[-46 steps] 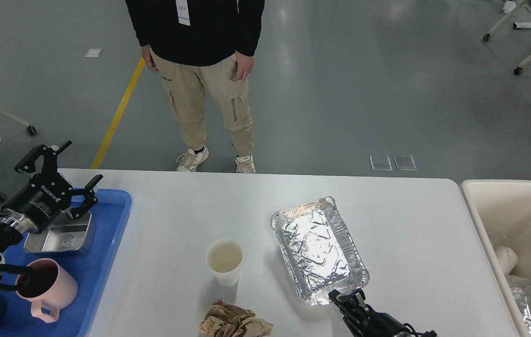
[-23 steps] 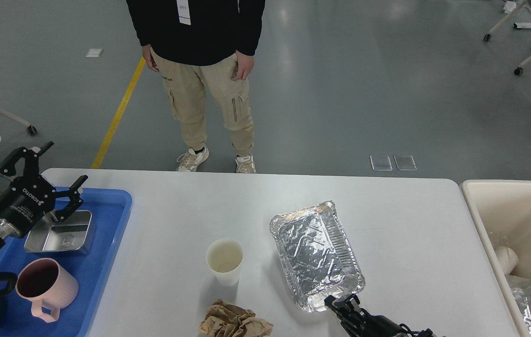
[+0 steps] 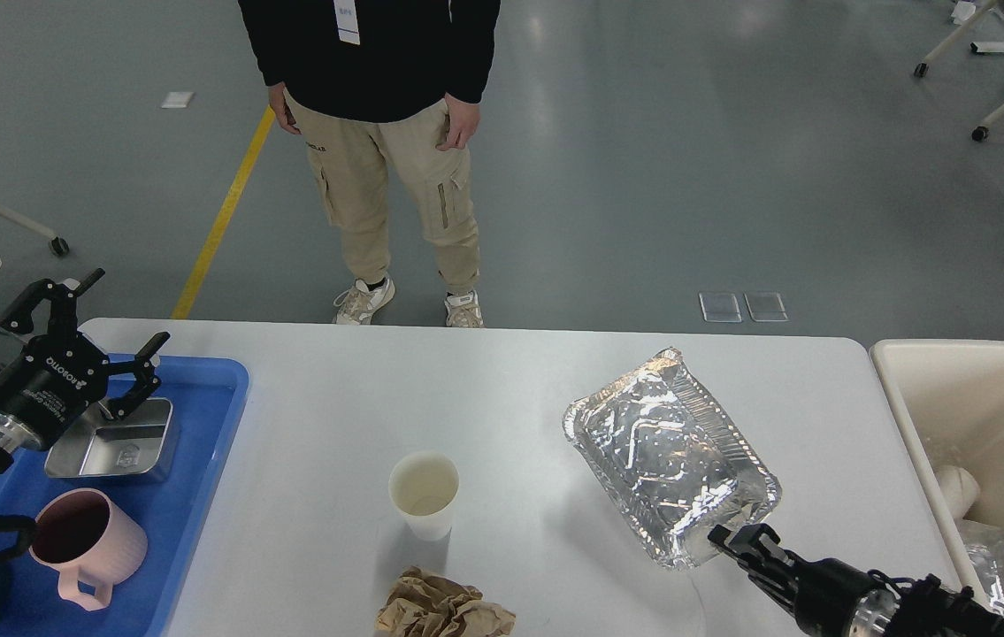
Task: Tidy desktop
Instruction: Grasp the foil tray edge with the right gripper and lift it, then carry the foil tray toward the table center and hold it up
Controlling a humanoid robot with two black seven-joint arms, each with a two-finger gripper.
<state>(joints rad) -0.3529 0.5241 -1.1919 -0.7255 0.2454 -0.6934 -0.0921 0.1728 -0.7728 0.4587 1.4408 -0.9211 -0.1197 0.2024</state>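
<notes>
Crinkled foil makes up the tray (image 3: 672,456) at about 4 o'clock, held above the white tabletop (image 3: 484,389), which fills the lower middle of the head view. The foil tray sits tilted, its far corner raised and its near corner pinched by the right tool (image 3: 736,541), which comes in from 5 o'clock with its dark fingers clamped on the foil rim.

At 6 o'clock on the tabletop stands an upright paper cup (image 3: 424,493), and just nearer than it lies a crumpled brown paper wad (image 3: 444,608), apart from the cup.

At 9 o'clock a blue plastic tray (image 3: 201,442) rests on the tabletop's left end. In it lie a shallow steel dish (image 3: 117,442) and, nearer, a pink mug (image 3: 86,544) standing upright with its handle toward 6 o'clock. The left tool (image 3: 99,320) hangs above the steel dish with its fingers spread wide and nothing between them.

At 3 o'clock, beside the tabletop's right end, is a beige bin (image 3: 935,363) with a pale cup and more foil inside. Beyond the far edge, at 12 o'clock, a person (image 3: 378,133) in tan trousers stands on the grey floor.
</notes>
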